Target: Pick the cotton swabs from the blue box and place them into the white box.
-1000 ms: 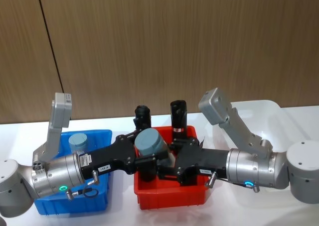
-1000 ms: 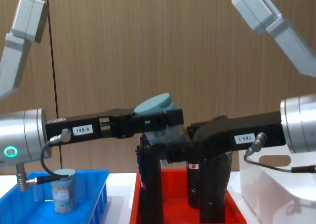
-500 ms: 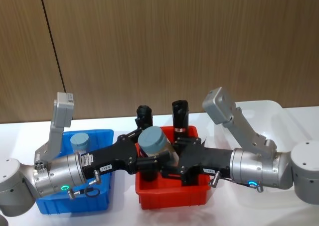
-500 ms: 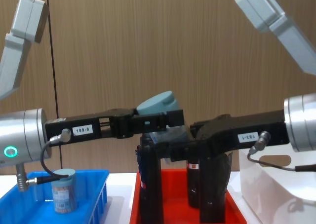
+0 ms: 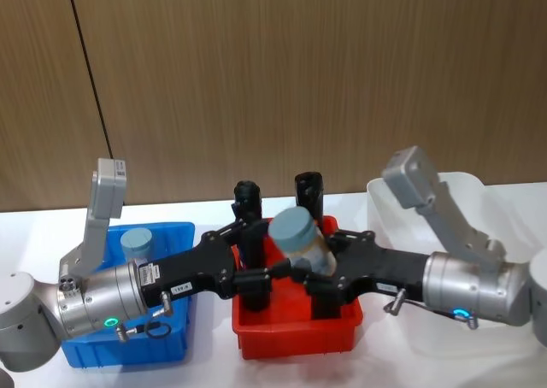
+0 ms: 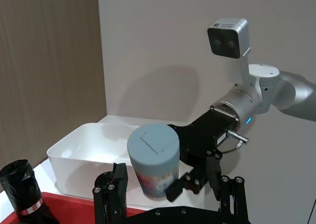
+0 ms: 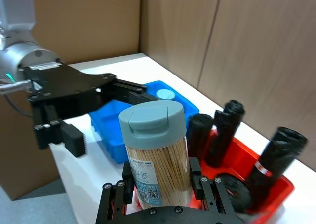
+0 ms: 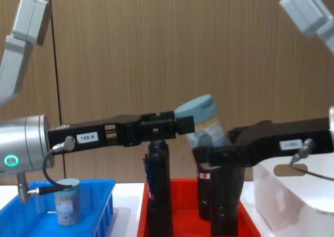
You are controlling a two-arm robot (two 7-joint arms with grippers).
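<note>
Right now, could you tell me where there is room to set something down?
Glossy white plastic bin: bare inside, right of the red tray. Bright blue slotted crate: room beside its lone grey-lidded tub. Crowded: tray, black rolls under left gripper, right gripper, held tub.

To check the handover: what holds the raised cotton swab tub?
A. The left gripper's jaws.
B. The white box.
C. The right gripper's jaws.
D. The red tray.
C: the right gripper is shut on the cotton swab tub above the red tray, while the left gripper stands open beside it.
</note>
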